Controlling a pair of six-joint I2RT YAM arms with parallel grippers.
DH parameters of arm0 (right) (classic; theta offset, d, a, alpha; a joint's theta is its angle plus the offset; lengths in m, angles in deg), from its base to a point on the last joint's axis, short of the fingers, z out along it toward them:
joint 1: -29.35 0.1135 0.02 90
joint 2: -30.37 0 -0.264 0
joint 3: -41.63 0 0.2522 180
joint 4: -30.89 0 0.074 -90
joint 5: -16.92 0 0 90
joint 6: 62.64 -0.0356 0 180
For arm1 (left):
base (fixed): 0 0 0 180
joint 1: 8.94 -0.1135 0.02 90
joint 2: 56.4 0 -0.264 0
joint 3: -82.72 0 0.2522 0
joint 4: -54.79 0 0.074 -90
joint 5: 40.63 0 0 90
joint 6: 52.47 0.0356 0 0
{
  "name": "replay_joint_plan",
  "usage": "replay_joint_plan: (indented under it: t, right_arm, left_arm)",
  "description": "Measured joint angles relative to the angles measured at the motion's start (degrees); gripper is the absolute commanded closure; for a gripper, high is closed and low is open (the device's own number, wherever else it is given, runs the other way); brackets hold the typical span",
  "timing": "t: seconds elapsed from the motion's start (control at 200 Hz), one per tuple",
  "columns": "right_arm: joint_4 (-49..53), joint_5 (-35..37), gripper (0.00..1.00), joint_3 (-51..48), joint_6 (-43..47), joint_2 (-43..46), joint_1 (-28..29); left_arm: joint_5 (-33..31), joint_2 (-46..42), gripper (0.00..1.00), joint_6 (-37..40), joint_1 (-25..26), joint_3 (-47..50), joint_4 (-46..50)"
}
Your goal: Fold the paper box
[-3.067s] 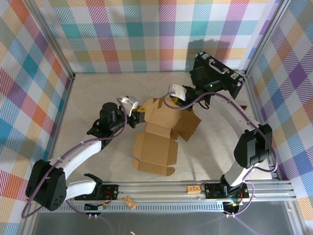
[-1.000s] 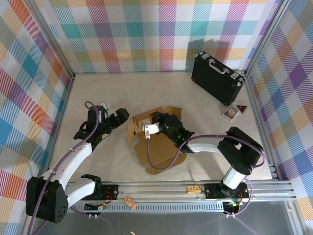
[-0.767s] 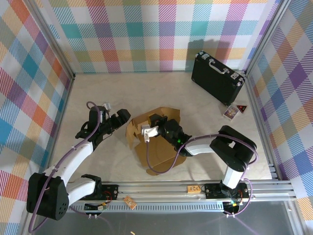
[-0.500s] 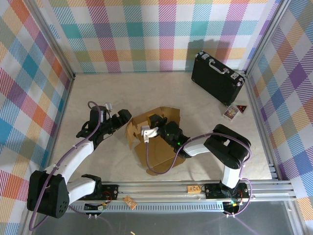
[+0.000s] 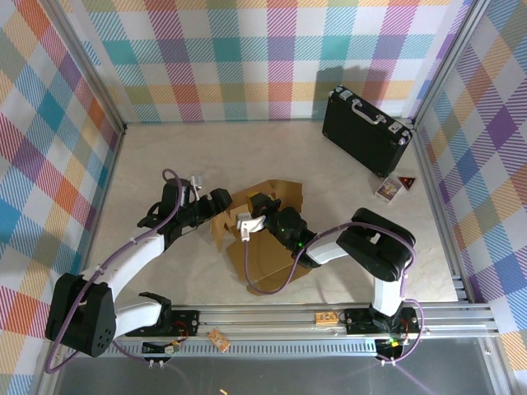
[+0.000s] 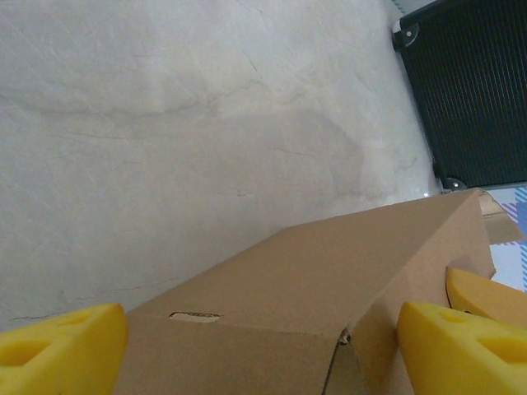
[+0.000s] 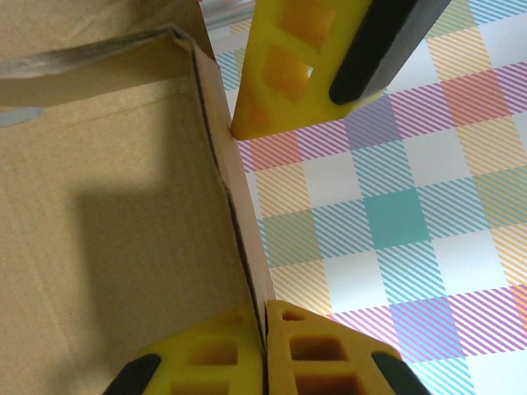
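Observation:
The paper box (image 5: 276,216), brown corrugated cardboard, stands half raised in the middle of the table, its walls up and a flap lying toward the near edge. My right gripper (image 5: 245,224) reaches into it from the right. In the right wrist view that gripper (image 7: 265,333) is shut on the thin upright edge of the paper box (image 7: 115,214). My left gripper (image 5: 221,204) is at the box's left side. In the left wrist view it (image 6: 263,354) stands open, its yellow fingers (image 6: 58,346) either side of a folded corner of the paper box (image 6: 329,263). One left finger (image 7: 296,66) touches the wall's outer face.
A black hard case (image 5: 366,132) with silver trim stands at the back right, also in the left wrist view (image 6: 478,90). A small card packet (image 5: 395,186) lies to the right of the box. Plaid walls enclose the table; a metal rail (image 5: 272,317) runs along the near edge.
The left arm has slid right until its fingers reach the box's left wall. The right gripper keeps its pinch on the wall, shifted slightly left.

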Motion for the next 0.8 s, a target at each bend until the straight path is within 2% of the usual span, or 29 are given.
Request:
replay_joint_plan:
  t: [0.085,0.31,0.425,0.525,0.8]
  right_arm:
    - [0.0,0.1,0.85,-0.1,-0.3,0.0,0.0]
    - [1.7,0.7,0.55,-0.5,-4.4,0.1,0.3]
    - [5.8,0.3,0.46,-0.9,-7.1,1.9,0.5]
    - [13.7,-0.8,0.35,-1.1,-10.8,6.4,0.5]
    - [45.4,-9.3,0.27,1.6,-23.5,22.9,0.4]
  left_arm:
    - [-0.1,0.1,0.19,0.1,0.3,-0.2,0.0]
    - [-0.2,0.2,0.21,1.0,1.1,-0.3,0.0]
    - [-0.4,0.2,0.21,2.0,1.2,-0.7,0.3]
    - [-0.6,0.2,0.21,2.7,1.5,-0.7,0.3]
    - [-1.2,0.2,0.22,3.5,1.8,-0.7,0.3]
